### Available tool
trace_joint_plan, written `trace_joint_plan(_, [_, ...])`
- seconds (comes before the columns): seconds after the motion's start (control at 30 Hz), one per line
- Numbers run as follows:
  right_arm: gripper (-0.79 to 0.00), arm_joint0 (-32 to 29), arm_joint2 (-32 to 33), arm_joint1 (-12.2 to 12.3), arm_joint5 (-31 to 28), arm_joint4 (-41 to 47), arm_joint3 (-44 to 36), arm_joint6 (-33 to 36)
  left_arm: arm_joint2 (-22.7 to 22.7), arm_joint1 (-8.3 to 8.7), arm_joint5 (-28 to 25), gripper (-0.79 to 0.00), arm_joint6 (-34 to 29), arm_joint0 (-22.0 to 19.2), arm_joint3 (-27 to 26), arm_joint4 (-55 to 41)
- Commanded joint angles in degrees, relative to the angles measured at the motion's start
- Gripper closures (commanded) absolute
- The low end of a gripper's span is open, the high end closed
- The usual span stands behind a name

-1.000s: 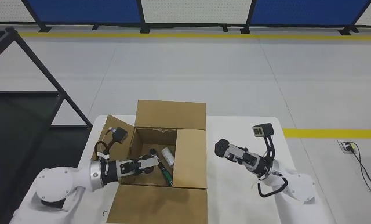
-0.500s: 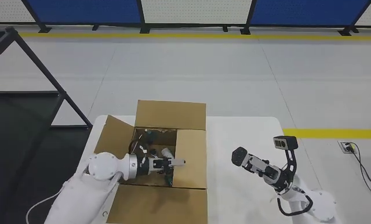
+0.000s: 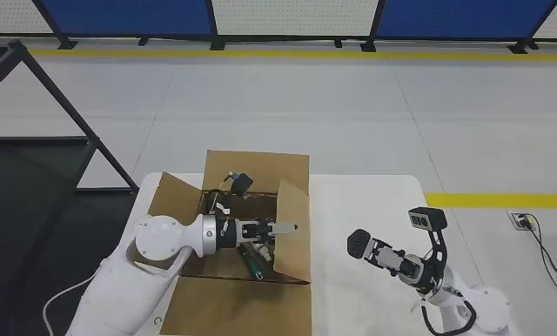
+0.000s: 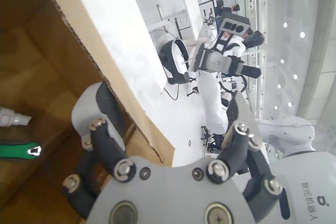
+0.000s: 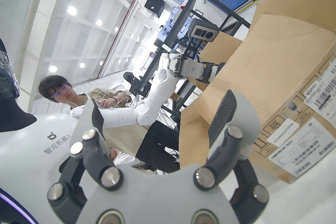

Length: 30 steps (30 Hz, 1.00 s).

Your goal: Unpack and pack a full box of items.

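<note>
The left gripper (image 3: 280,226) has swung from the left side of the box (image 3: 257,171) across its inside to the right flap (image 3: 294,240). That flap lay flat a second ago and now stands tilted up. The right gripper (image 3: 359,243) has drawn back over the table (image 3: 365,197), well apart from the box.

The left gripper's jaws are wide open and hold nothing. One finger (image 4: 105,107) sits inside the flap and the other outside, though I cannot tell whether either is pressing on the cardboard. The right gripper (image 5: 161,104) is also spread wide and empty.

A green-handled tool (image 4: 15,151) and a white tube (image 4: 13,118) lie in the box, so this looks like flap work, not picking.

The box side carries white barcode stickers (image 5: 296,156) and printed handling symbols (image 5: 291,107).
</note>
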Motion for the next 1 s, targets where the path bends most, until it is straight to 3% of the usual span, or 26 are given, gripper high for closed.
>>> trace_joint_plan(0.0, [-0.785, 0.04, 0.40, 0.31, -0.28, 1.88, -0.03, 1.36, 0.55, -0.31, 0.82, -0.785, 1.50, -0.52, -1.25, -0.14])
trace_joint_plan(0.27, [-0.785, -2.78, 3.11, 2.13, 2.28, 5.28, -4.85, 5.07, 9.60, -4.07, 2.51, -0.785, 8.47, -7.28, 3.11, -0.93])
trace_joint_plan(0.6, [-0.785, -6.83, 5.54, 4.37, 2.08, 3.83, -7.59, 4.87, 22.84, -11.81, 2.64, -0.785, 12.06, -17.00, 17.36, -4.20])
trace_joint_plan(0.8, [-0.785, -7.00, 5.15, 5.46, 2.93, 1.59, -6.68, 5.72, 27.03, -15.93, 1.28, -0.785, 12.01, -20.06, 24.74, -6.08])
trace_joint_plan(0.97, [-0.785, -2.86, 1.30, 5.79, 6.06, -5.25, -1.72, 2.76, 27.87, -18.12, -0.29, -0.785, 11.25, -21.37, 29.27, -7.33])
